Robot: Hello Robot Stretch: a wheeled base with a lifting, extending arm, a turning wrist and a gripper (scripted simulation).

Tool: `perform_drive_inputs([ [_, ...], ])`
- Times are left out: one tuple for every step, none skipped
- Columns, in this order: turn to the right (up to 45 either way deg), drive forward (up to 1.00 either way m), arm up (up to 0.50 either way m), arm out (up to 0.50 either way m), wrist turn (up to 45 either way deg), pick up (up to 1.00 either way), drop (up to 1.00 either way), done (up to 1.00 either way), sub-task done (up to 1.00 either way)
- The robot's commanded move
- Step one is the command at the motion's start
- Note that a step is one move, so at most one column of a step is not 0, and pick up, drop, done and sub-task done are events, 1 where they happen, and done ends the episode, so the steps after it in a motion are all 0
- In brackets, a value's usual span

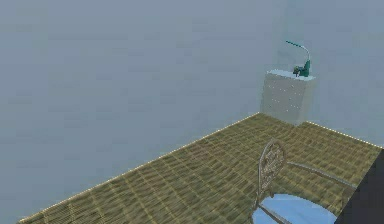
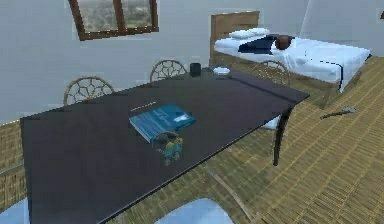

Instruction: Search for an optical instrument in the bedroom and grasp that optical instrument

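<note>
forward view: a plain grey-blue wall point(image 1: 130, 70) runs across the left and middle of the frame. below it a woven tan floor point(image 1: 200, 170) spreads toward the lower right. at the upper right a white cabinet point(image 1: 287, 96) stands in the corner, with a teal lamp point(image 1: 300, 62) on top of it. at the bottom right a chair point(image 1: 285, 190) with a curved metal back and a blue seat sits just beside the dark corner of the desk point(image 1: 368, 195).

arm side view: the dark desk point(image 2: 90, 150) takes up the middle and left of the frame. a blue book point(image 2: 162, 120) lies flat near its centre. just below the book, on the desk's near part, sits a small thing point(image 2: 172, 146), teal with tan bits. it is too small to tell if it is the optical instrument. at the desk's far end, top centre, stand a dark cup point(image 2: 195, 69) and a white bowl point(image 2: 220, 71), near each other. round chair backs point(image 2: 88, 90) show behind the far edge. a window point(image 2: 114, 15) is at the upper left. a bed point(image 2: 310, 60) with white bedding fills the upper right, with a brown ball point(image 2: 283, 43) on it beside a dark cloth point(image 2: 258, 45). a thin grey object point(image 2: 338, 112) lies on the floor at the right.

how the fingers stand cannot be told.
</note>
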Motion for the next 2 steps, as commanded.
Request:
perform_drive_inputs([
  [0.0, 0.00, 0.50, 0.00, 0.0, 0.00, 0.00, 0.00, 0.00],
  [0.0, 0.00, 0.38, 0.00, 0.0, 0.00, 0.00, 0.00, 0.00],
])
